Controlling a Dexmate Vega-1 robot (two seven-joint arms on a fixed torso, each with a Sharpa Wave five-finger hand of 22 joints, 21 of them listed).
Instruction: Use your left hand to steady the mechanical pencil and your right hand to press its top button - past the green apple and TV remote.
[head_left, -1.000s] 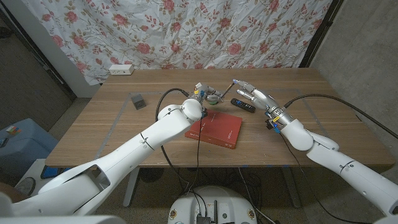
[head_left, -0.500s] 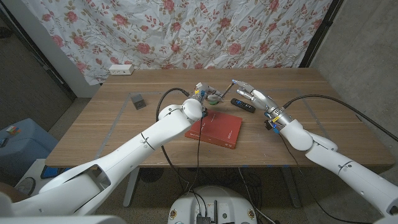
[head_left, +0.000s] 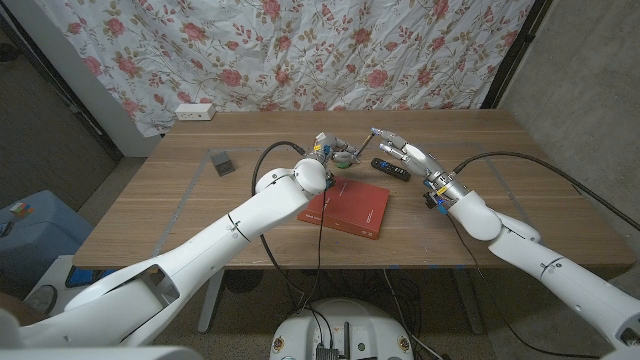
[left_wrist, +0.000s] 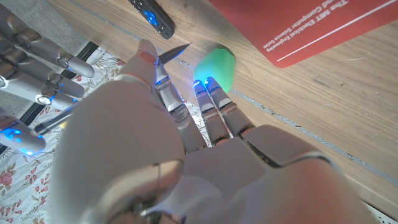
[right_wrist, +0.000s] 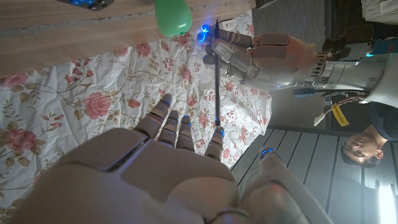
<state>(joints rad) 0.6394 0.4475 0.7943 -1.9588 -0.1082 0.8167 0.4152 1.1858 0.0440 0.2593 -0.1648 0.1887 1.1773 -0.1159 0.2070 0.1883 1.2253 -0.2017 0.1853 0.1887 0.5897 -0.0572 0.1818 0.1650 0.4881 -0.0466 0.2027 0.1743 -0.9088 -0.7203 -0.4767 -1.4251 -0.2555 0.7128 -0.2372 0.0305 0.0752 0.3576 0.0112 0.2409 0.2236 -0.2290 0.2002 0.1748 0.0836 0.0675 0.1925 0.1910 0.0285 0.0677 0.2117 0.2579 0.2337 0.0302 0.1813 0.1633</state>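
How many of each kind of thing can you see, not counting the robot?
red book: 1
TV remote: 1
green apple: 1
mechanical pencil: 1
small dark object: 1
white power strip: 1
Total: 6

Matt wooden table (head_left: 180, 215), glossy white plastic arms, smooth green apple (left_wrist: 216, 66), floral cloth backdrop (head_left: 300, 50)

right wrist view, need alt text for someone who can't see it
The right hand reaches toward a thin dark mechanical pencil that the left hand holds, in front of a floral cloth. A green apple sits on the wooden table beside the left hand.
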